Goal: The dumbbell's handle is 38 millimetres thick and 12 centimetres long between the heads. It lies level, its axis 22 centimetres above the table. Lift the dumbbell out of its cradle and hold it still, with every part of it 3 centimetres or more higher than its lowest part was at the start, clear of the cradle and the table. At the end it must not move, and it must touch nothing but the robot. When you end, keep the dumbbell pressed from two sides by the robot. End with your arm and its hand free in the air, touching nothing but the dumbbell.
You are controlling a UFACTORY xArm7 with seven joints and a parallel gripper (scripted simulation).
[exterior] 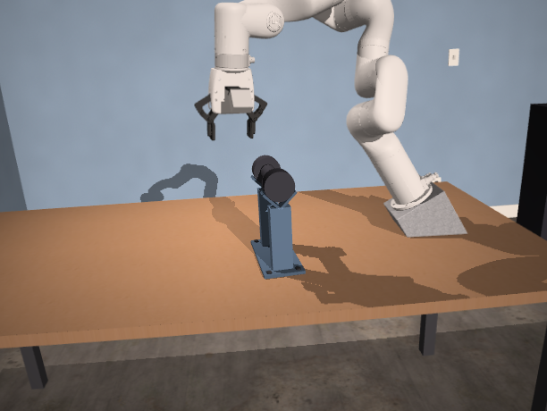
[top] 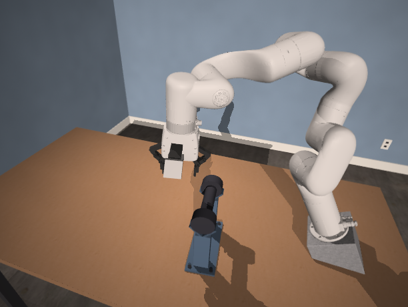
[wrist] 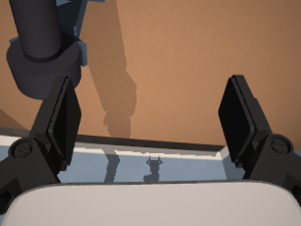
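A dark dumbbell (top: 207, 205) lies level in the V-shaped top of a blue cradle (top: 204, 243) in the middle of the table. It also shows in the exterior view (exterior: 273, 178) on the cradle (exterior: 275, 232). My gripper (exterior: 231, 128) is open and empty. It hangs in the air above and to the left of the dumbbell, pointing down, apart from it. In the top view the gripper (top: 180, 167) is beyond the dumbbell's far head. In the wrist view the dumbbell (wrist: 39, 28) lies at the upper left, outside the open fingers.
The arm's grey base block (top: 335, 245) stands on the table's right side. The table's far edge and the wall lie just behind the gripper. A dark upright panel (exterior: 536, 179) stands at the right edge of the exterior view.
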